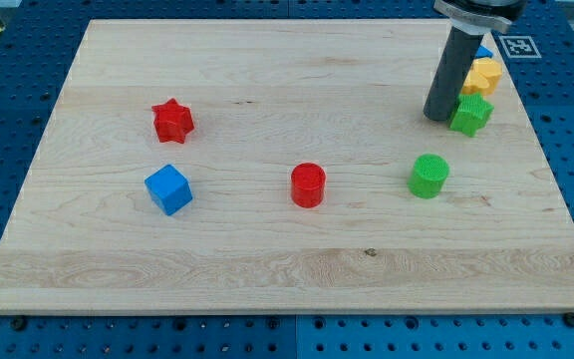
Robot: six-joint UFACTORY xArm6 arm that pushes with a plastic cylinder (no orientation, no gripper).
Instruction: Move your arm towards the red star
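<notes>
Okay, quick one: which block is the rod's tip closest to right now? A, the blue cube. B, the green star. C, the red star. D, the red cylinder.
B: my tip rests at the view's upper right, right beside the green star, while the red star sits far off toward the view's left, with the blue cube and red cylinder also well away.

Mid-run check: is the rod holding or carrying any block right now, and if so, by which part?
Nothing is held. My tip rests on the wooden board, just to the view's left of the green star block, far from the red star block.
</notes>
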